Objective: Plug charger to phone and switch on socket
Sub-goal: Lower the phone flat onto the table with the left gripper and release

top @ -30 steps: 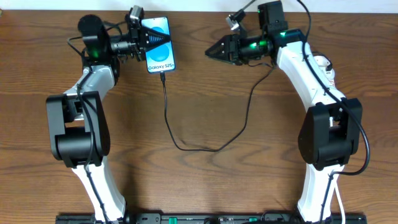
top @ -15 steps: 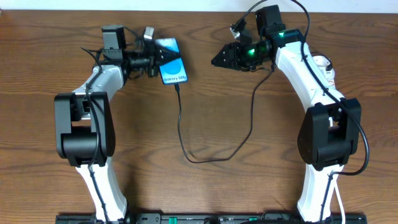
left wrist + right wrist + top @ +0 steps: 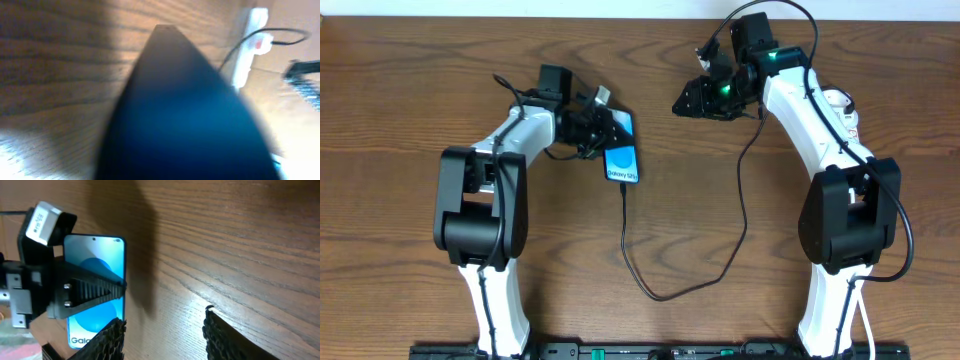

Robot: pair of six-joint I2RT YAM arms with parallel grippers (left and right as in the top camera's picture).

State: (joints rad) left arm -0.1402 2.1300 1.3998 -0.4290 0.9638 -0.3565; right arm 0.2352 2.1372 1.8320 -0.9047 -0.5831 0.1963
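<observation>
Phone [image 3: 623, 163] is pinched in my left jaws to steady it, charger [image 3: 624, 220] plugged into its bottom edge; right jaws spread, empty, free for the socket [image 3: 246, 60] switch, I'd say

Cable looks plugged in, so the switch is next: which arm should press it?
Right. The jaws of the right arm stand open and empty, and the socket lies on its side. Those of the left arm are shut on the phone.

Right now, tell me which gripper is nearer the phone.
Left. The left gripper is clamped on the phone, reaching across its face. The right gripper hangs open off to the phone's right, apart from it and holding nothing.
</observation>
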